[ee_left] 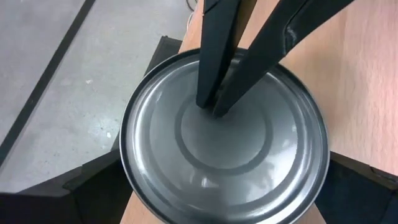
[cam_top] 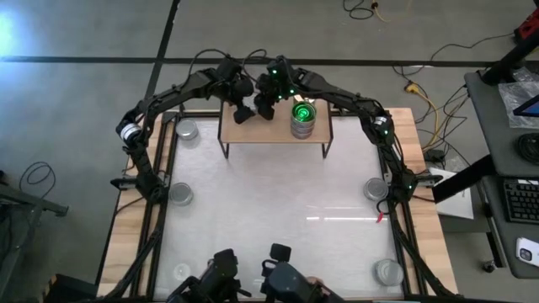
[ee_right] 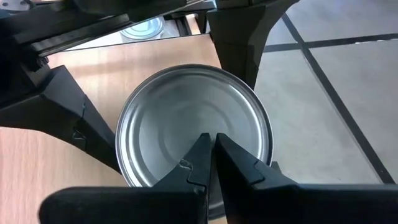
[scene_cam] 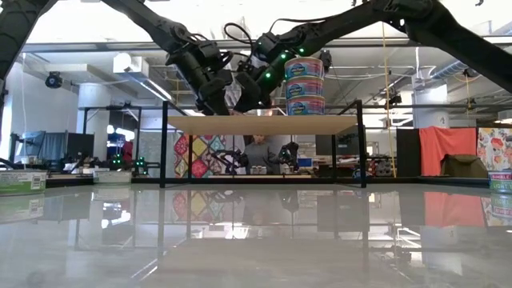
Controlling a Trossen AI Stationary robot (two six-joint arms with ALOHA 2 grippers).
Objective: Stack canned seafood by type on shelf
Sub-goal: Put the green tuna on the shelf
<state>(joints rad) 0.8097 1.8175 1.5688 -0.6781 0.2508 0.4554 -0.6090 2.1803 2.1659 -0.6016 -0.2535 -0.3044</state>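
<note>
On the shelf [cam_top: 274, 135] at the table's far edge, both grippers meet over one silver-topped tin [ee_left: 224, 140]: the left gripper [ee_left: 224, 186] stands wide with a dark finger either side of the tin's wall, though the contact itself is cut off at the frame edges, and the right gripper [ee_right: 210, 155] is closed to a point pressing on the lid's middle. In the high view the arms hide this tin entirely, and beside them a stack of tins [scene_cam: 305, 84] glows green on top. Loose tins [cam_top: 186, 130] lie near the table's corners.
</note>
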